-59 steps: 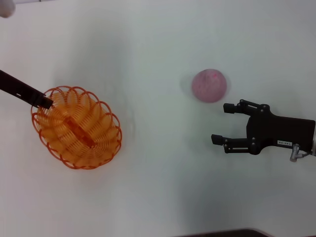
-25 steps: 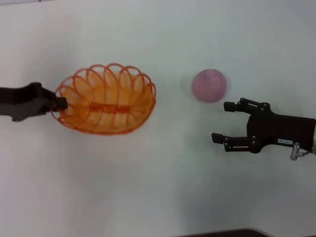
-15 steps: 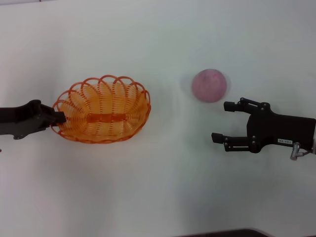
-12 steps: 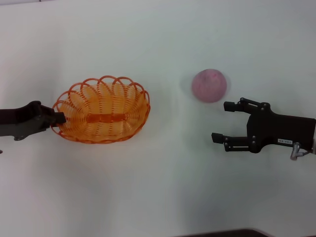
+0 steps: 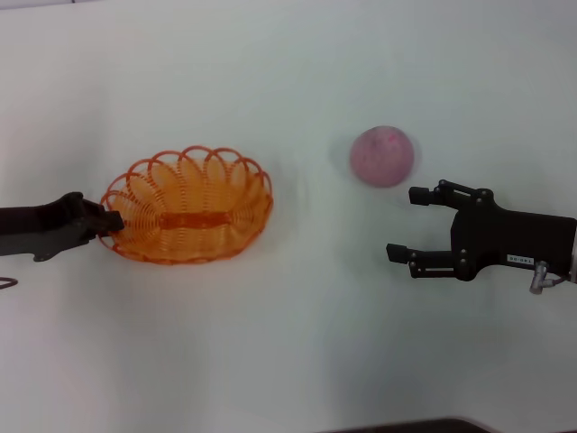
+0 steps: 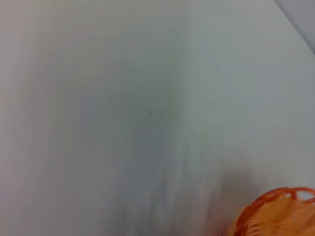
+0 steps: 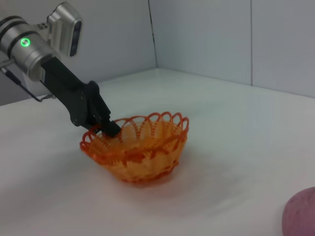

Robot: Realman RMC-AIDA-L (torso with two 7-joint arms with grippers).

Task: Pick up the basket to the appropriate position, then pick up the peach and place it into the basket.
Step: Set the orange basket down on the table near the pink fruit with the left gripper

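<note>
The orange basket point(image 5: 189, 206) is left of the table's middle, its long side running left to right, low at the table surface. My left gripper point(image 5: 110, 221) is shut on its left rim. The right wrist view shows the basket point(image 7: 138, 147) upright with the left gripper point(image 7: 106, 125) pinching its rim. A bit of the basket point(image 6: 275, 214) shows in the left wrist view. The pink peach point(image 5: 382, 155) lies on the table to the right, also in the right wrist view point(image 7: 300, 214). My right gripper point(image 5: 406, 224) is open and empty, just near and right of the peach.
The white table point(image 5: 288, 343) spreads all around. Grey wall panels point(image 7: 221, 34) stand behind the table in the right wrist view. The table's near edge point(image 5: 406, 426) shows at the bottom of the head view.
My left gripper has carried the basket right from the table's left side, turned it level, then brought it lower and nearer. The right arm and the peach have not moved.
</note>
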